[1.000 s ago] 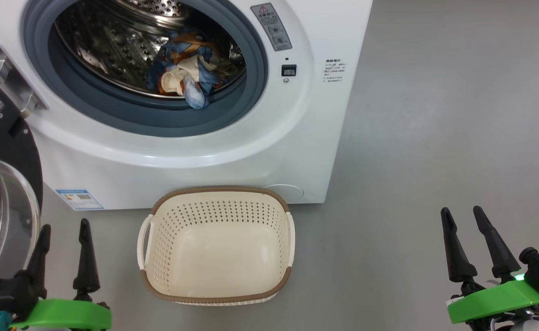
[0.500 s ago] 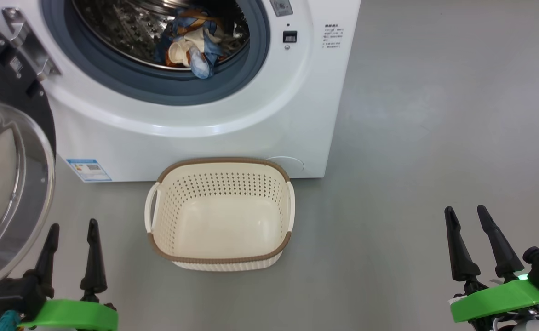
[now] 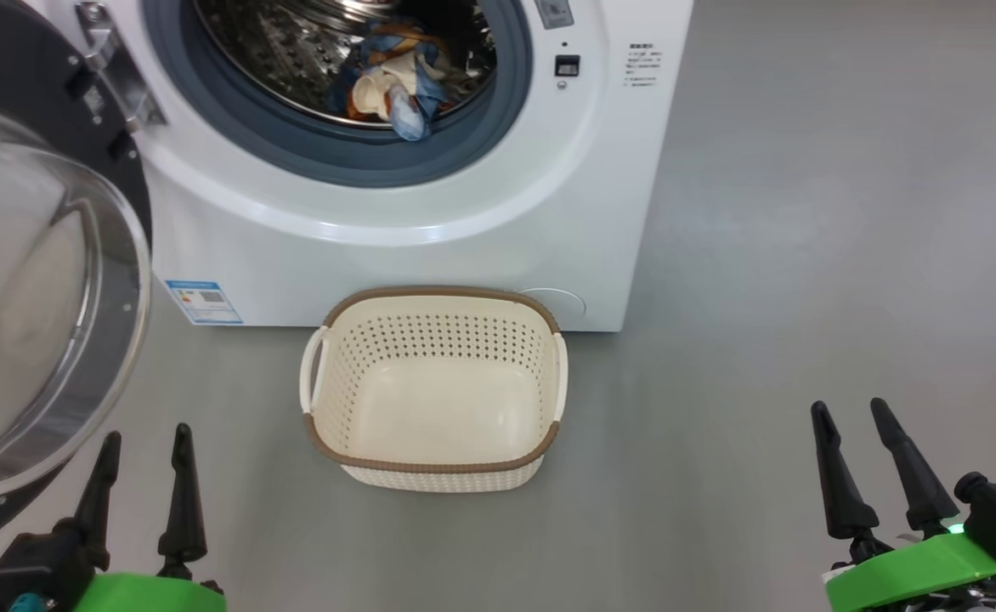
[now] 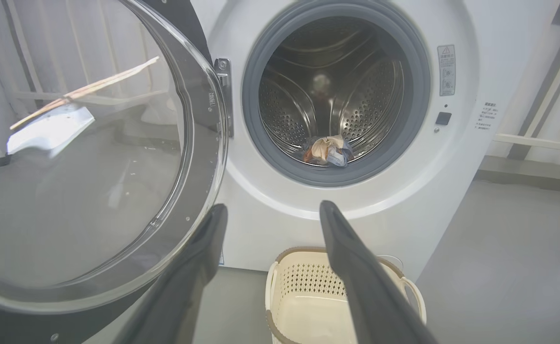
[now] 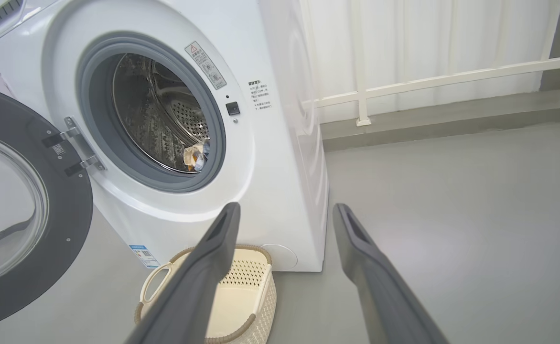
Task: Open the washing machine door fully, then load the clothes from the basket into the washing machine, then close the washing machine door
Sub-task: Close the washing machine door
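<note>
The white washing machine (image 3: 430,246) stands with its round black door (image 3: 31,297) swung wide open to the left. The clothes (image 3: 392,89), blue, cream and orange, lie at the front of the steel drum, also seen as clothes (image 4: 327,150) in the left wrist view. In front of the machine the cream basket (image 3: 432,340) sits on the floor with nothing in it. My left gripper (image 3: 145,442) is open at the lower left, just below the door's edge. My right gripper (image 3: 851,412) is open at the lower right, well away from the basket.
Grey floor (image 3: 804,255) stretches wide to the right of the machine. A white railing (image 5: 452,76) and pale curtain run along the back wall. The open door's glass bowl (image 4: 84,157) juts out close to my left gripper.
The head view has shifted: machine and basket now sit further right and higher than a second ago, and more of the door shows. Both grippers stay open.
</note>
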Controlling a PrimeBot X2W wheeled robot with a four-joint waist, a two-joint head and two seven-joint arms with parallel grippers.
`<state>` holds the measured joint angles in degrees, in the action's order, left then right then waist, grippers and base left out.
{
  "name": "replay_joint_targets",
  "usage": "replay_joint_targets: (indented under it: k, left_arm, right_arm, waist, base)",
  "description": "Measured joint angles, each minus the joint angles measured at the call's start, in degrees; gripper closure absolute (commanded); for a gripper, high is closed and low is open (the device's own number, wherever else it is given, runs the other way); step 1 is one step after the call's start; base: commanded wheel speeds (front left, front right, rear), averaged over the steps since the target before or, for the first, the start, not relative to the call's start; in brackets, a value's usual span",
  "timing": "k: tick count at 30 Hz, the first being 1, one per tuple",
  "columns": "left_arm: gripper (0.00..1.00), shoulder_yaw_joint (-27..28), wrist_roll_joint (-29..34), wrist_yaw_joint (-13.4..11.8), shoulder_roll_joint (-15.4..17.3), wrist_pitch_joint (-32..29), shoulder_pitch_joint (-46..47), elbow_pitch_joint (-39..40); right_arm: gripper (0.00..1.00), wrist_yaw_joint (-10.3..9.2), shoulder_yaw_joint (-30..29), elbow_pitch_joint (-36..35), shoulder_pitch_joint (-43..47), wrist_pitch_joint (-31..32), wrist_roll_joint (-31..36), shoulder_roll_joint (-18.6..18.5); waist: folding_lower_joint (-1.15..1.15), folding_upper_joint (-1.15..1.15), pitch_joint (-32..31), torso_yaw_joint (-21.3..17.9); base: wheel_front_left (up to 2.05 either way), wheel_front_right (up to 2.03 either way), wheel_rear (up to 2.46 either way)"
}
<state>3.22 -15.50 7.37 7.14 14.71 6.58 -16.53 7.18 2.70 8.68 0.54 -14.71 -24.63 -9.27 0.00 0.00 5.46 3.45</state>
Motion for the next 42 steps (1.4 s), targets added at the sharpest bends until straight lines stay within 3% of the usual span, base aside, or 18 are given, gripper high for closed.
replay_joint_targets:
  k: [11,33,42]
  left_arm:
    - [0.0,1.5,0.0,0.0,-1.6,0.0,-2.2,0.4]
    - [0.0,7.7,0.0,0.0,-4.0,0.0,-7.0,2.2]
    - [0.0,9.5,0.0,0.0,-4.6,0.0,-8.3,2.6]
  right_arm:
    - [0.0,0.0,2.7,0.1,0.1,0.0,0.0,-1.3]
    - [0.0,0.0,10.2,1.2,-1.7,0.0,-0.1,-1.9]
    - [0.0,0.0,11.0,1.5,-1.7,0.0,-0.1,-1.7]
  waist:
    - [0.0,0.0,-0.9,5.5]
    - [0.0,0.0,-2.2,21.6]
    - [0.0,0.0,-3.2,24.6]
  base:
    - [0.0,0.0,0.0]
    - [0.0,0.0,0.0]
    - [0.0,0.0,0.0]
